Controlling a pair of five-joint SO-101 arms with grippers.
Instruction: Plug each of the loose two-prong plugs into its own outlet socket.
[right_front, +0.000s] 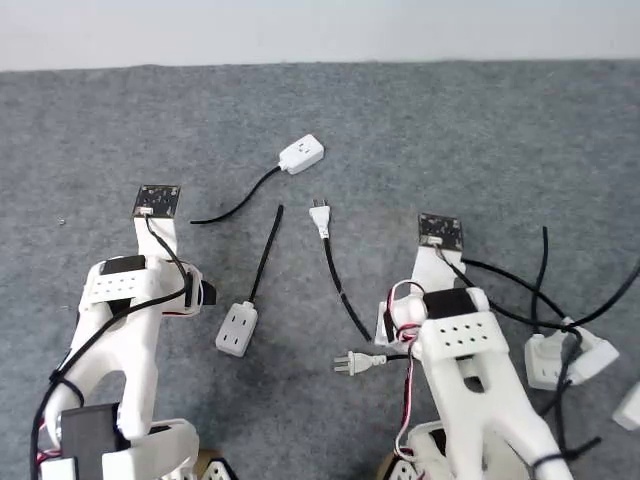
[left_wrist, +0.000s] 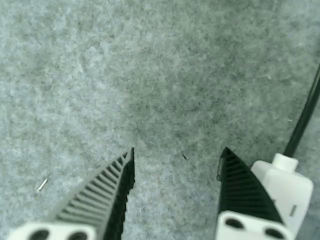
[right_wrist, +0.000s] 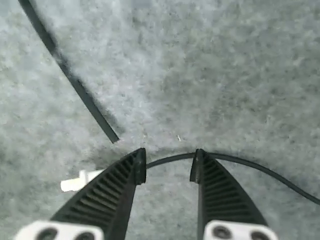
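Two loose white two-prong plugs lie on the grey carpet: one plug (right_front: 320, 215) at the centre, another plug (right_front: 355, 362) nearer the front, also seen as plug (right_wrist: 79, 181). A white outlet socket (right_front: 237, 328) lies between the arms, and a second socket (right_front: 301, 153) sits farther back. My left gripper (left_wrist: 177, 152) is open over bare carpet, with the near outlet socket (left_wrist: 285, 187) just outside one finger. My right gripper (right_wrist: 168, 152) is open above the front plug's black cord (right_wrist: 170, 159), which crosses under its fingertips.
More white outlet blocks (right_front: 560, 358) with tangled black cords lie at the right edge, beside the right arm (right_front: 460, 335). A loose black cord end (right_wrist: 114, 139) stops close to the right gripper. The left arm (right_front: 130, 285) stands over open carpet.
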